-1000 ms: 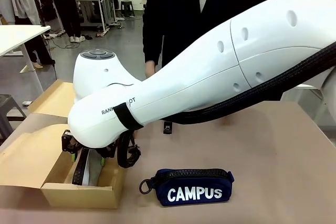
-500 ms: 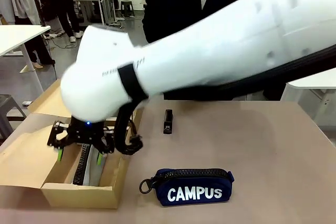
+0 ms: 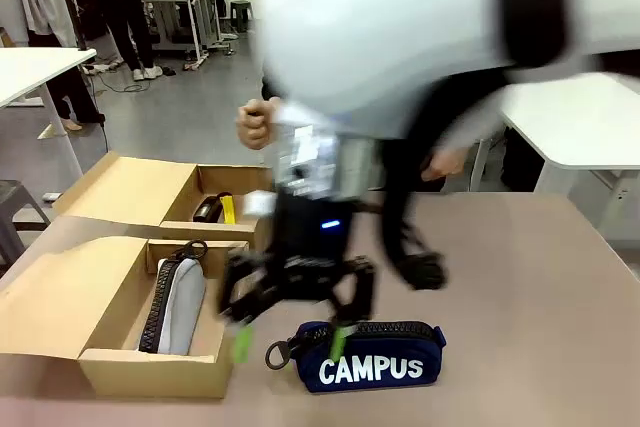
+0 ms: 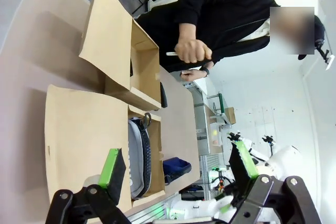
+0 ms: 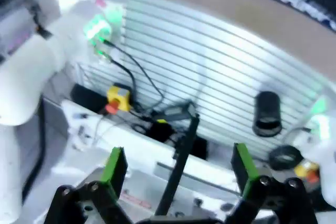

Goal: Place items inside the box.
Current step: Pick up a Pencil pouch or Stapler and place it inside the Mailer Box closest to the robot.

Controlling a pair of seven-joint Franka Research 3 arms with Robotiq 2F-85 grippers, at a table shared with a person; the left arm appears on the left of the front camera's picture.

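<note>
Meanwhile: one pouch boxed, one on the table

Front view: two pouches. The grey pouch (image 3: 175, 302) lies in the near compartment of the box (image 3: 150, 372), its long axis running away from the camera. The navy pouch (image 3: 372, 357) lies crosswise on the table (image 3: 520, 297) with its lettering facing the camera. The blurred right gripper (image 3: 290, 332) sweeps past high up, spread and empty, hiding the table behind.

Left wrist view: the left gripper (image 4: 177, 157) is spread and empty, high up and off to the side of the box. A person's hand (image 4: 191, 52) grips one white pen (image 4: 172, 53).

Right wrist view: the fingers stand apart with nothing between them.
</note>
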